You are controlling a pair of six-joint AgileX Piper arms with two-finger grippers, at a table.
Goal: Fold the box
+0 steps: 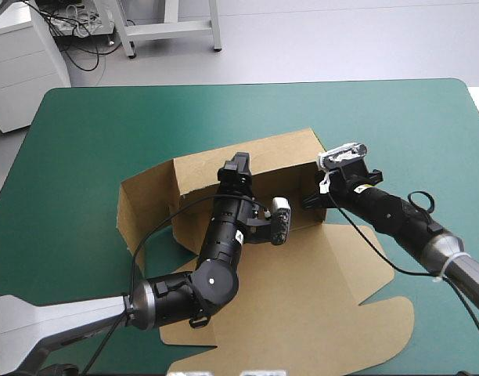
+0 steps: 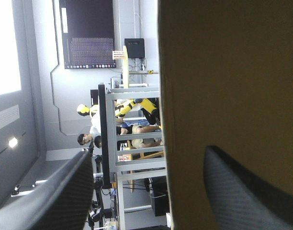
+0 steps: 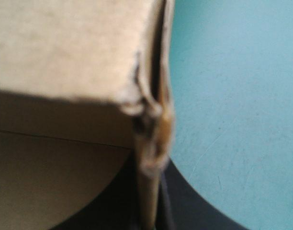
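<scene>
The left gripper [image 1: 238, 168] is open. Its fingers [image 2: 55, 191] stand wide apart astride the top edge of the box's [image 1: 325, 298] raised back wall [image 1: 282, 160]. The right gripper [image 1: 312, 199] seems clamped on that wall's right corner, with two thicknesses of board between its fingers, though the blurred view leaves some doubt. The box sits mid-bench, with the back wall and the left side wall [image 1: 142, 207] upright and the near sheet lying flat toward the robot.

The step looks like squaring the back wall and tucking in its right end. To do it well, I judge the right gripper should hold the corner firm while the left closes on the top edge. Both should then move together, so the crease bends and not the panel.

The bench [image 1: 83, 125] lies open beyond the box and to both sides, with its far edge well apart. The tight spot is over the flat sheet, which the left arm crosses and could drag.
</scene>
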